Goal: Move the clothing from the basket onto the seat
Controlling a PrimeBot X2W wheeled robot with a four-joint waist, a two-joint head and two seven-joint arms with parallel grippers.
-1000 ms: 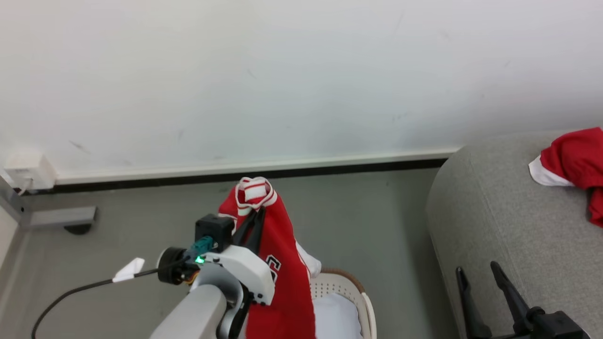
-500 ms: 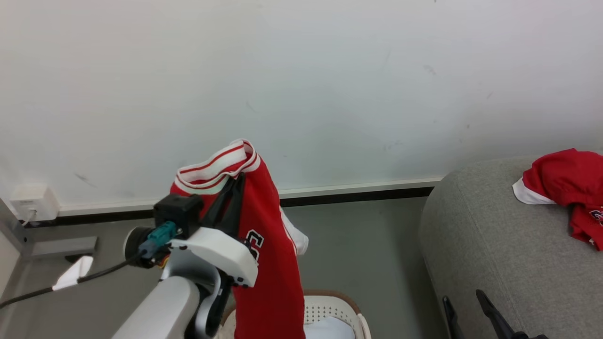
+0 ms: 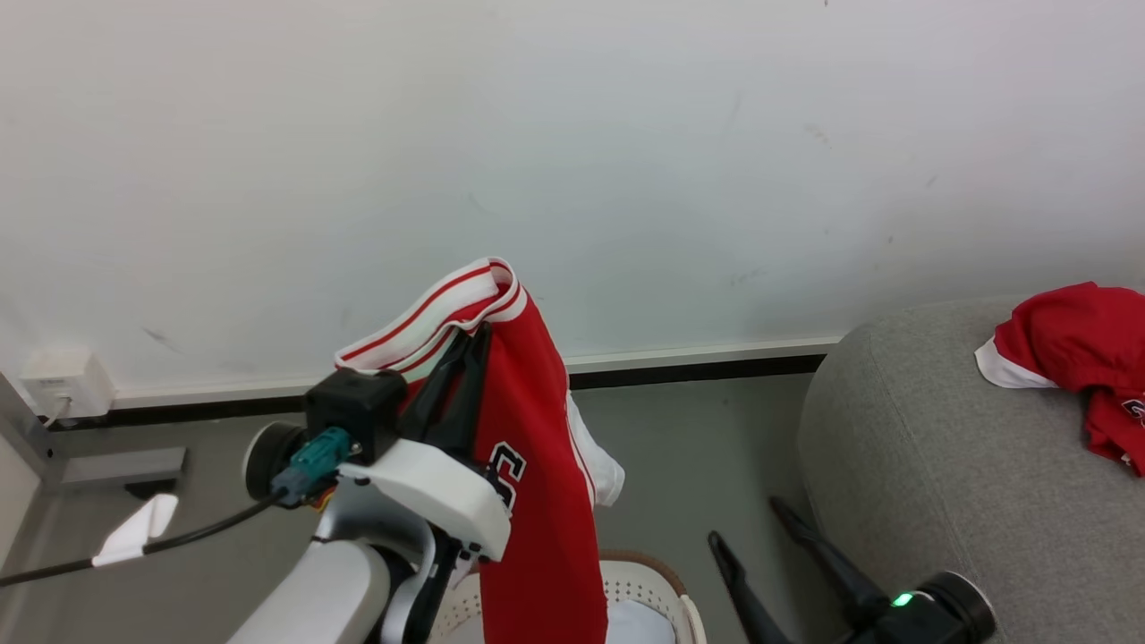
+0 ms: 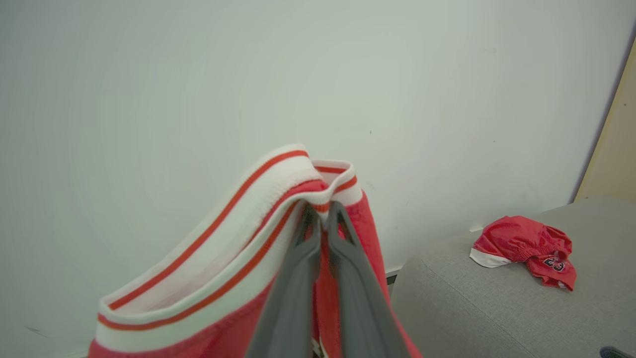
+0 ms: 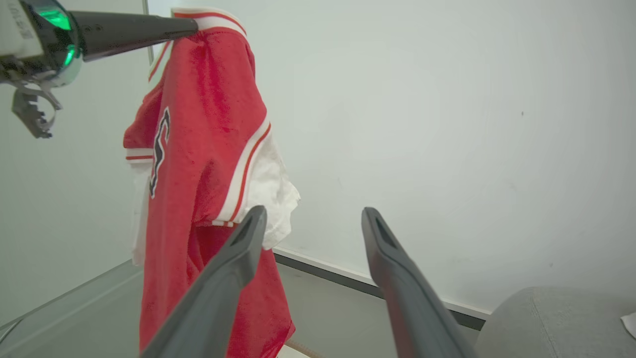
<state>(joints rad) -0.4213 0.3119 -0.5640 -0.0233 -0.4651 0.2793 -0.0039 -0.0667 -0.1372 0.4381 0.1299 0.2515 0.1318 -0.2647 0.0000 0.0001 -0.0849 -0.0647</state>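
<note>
Since half a second ago, the right tool (image 3: 747, 523) has swung into the head view at 5 o'clock, and the left tool (image 3: 472, 340) with its load has shifted slightly toward 3 o'clock.

Nearest, the right tool has its fingers apart and holds nothing. At 6 o'clock the basket (image 3: 657, 572) shows its rim, with a pale pad (image 3: 640, 626) inside. Whether more clothing remains there cannot be told.

The left tool has its fingers together, clamped on the striped white band of the red jersey (image 3: 537, 465), which hangs above the basket at 7 o'clock.

Handling judgement: light, limp and not fragile. It drapes and swings, so the thick ribbed band is the soundest hold; thin panels could slip.

Writing: one black, white-outlined character on the jersey, seemingly "S", with the rest folded away.

Farther off at 3 o'clock, the seat (image 3: 912, 465) carries a second red garment (image 4: 526, 243) marked "23". No brand is legible.
</note>
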